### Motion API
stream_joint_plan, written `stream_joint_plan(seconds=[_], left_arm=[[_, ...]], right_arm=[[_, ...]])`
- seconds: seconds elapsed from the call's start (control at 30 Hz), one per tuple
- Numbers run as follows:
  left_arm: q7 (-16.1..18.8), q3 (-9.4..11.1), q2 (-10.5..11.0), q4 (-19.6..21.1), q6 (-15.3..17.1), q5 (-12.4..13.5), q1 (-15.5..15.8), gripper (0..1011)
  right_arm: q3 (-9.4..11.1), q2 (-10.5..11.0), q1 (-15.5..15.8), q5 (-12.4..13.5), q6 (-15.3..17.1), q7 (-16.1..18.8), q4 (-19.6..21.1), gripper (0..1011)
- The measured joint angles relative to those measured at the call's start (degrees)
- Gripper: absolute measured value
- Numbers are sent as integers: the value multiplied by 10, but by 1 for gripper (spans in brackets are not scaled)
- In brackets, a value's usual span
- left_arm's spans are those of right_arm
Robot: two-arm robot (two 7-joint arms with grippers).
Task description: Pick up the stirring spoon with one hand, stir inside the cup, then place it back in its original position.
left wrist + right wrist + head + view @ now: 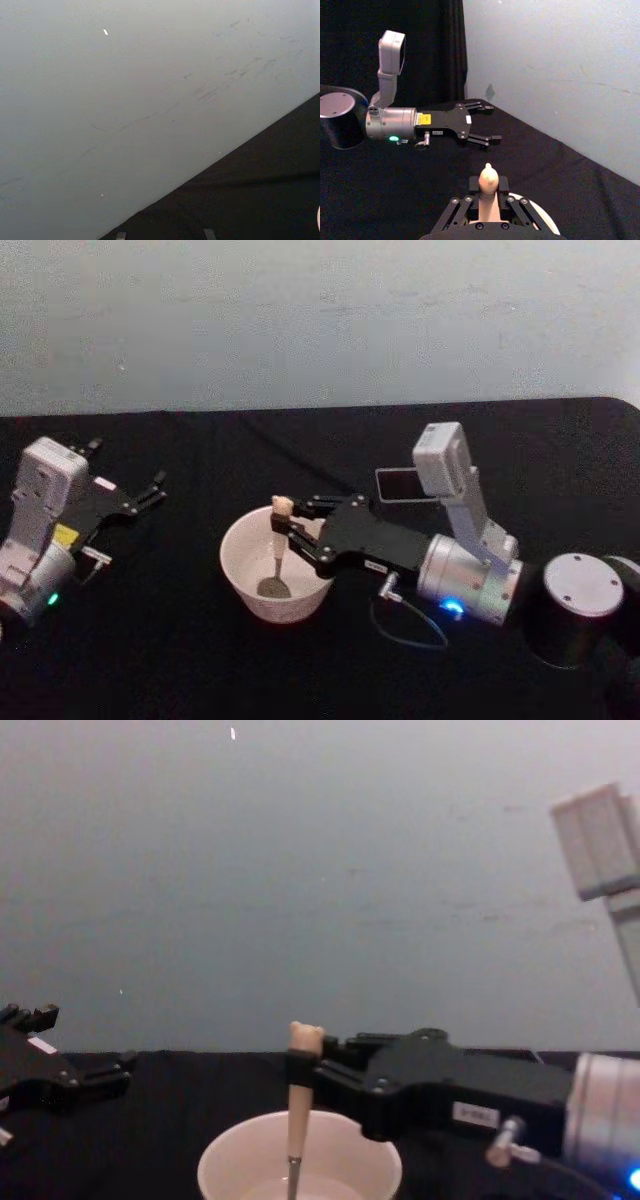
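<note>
The stirring spoon (pixel 277 558) stands upright in the cup (pixel 290 608), its metal bowl down on the cup's bottom and its bear head above the rim. My right gripper (pixel 283 530) reaches in from the right and is shut on the spoon's beige handle just under the bear head. The chest view shows the spoon (pixel 297 1115) held by the right gripper (pixel 298 1072) over the cup (pixel 222 1160). The dark square holder (pixel 392 485) stands behind the right arm, partly hidden by its wrist camera. My left gripper (pixel 125 466) rests open at the table's far left.
A black cloth covers the table (pixel 200 660), and a pale wall stands close behind it. A thin cable (pixel 405 638) hangs in a loop from the right wrist. The right wrist view shows the left gripper (pixel 487 123) lying open beyond the spoon (pixel 488 180).
</note>
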State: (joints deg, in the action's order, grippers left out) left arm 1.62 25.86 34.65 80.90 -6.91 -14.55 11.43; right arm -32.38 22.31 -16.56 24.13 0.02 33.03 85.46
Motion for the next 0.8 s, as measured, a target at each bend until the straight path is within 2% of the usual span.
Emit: stream_joint_plan(seconds=[0.23,0.5,0.7,0.8], left_arm=[[0,0,0,0,0,0,0,1002],[0,0,0,0,0,0,0,1001],[0,0,0,0,0,0,0,1001],[0,0,0,0,0,0,0,1001]], right_arm=[[-6,-23,-24,-8,-1,-12,-32,213],[8,-50,-46,-14,-3,-41,-75,213],[21,-52,-49,-16,-3,-51,-87,213],[31,-46,-46,-16,-1,-52,-84,213]])
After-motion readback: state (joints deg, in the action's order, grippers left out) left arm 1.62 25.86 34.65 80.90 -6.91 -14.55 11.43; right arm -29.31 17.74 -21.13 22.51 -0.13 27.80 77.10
